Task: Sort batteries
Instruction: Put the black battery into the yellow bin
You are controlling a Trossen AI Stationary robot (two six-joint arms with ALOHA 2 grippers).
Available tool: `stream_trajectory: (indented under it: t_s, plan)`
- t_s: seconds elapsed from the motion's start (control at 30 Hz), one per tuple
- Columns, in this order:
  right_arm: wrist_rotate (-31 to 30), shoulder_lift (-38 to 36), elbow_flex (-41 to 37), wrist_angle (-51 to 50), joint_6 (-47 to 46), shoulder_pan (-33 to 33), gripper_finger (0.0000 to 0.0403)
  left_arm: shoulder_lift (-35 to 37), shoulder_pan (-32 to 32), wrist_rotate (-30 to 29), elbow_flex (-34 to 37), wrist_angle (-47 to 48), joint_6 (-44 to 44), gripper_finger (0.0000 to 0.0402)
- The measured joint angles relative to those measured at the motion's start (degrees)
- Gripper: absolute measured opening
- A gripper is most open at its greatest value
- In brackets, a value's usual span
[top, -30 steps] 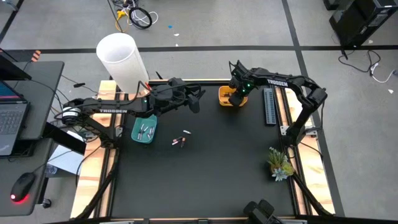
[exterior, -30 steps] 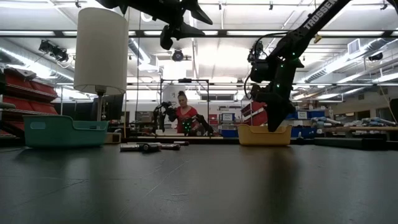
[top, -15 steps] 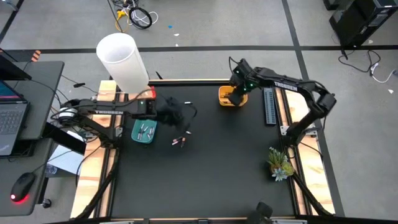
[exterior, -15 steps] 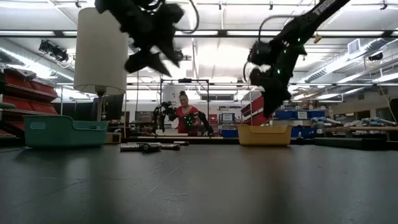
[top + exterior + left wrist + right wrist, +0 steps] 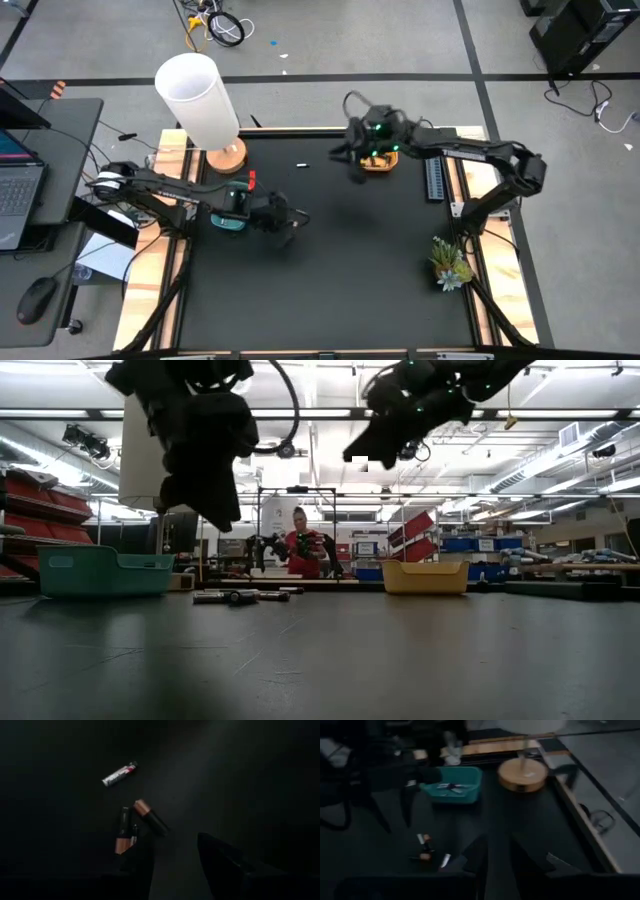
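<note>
Left wrist view — batteries point(image 5: 134, 822) just beyond left gripper point(image 5: 175, 857), fingers spread, empty.

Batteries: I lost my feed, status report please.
Left gripper open, hovering over loose batteries on the mat. Right gripper near the yellow bin, nothing seen held. Nothing in the way.

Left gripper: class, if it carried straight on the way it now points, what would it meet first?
Probably the loose batteries on the black table; the left gripper points down at that cluster, fingers apart, though its height above them is unclear.
</note>
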State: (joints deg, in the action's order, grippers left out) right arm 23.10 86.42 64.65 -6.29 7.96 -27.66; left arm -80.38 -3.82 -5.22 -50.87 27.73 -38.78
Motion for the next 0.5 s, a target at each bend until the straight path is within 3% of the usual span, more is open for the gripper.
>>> stream_trajectory:
  t_s: [0.3, 0.5]
  plan:
    - [1.71, 7.35, -0.06, -1.37, 0.66, 7.15, 0.0097, 0.00, -4.74, -10.67, 5.03, -2.61, 0.23, 0.0162]
    - [-0.01, 8.29, -0.05, -1.40, 3.93, 9.94, 0.0105, -0.01, -6.08, -10.89, 10.77, -14.10, 2.29, 0.0162]
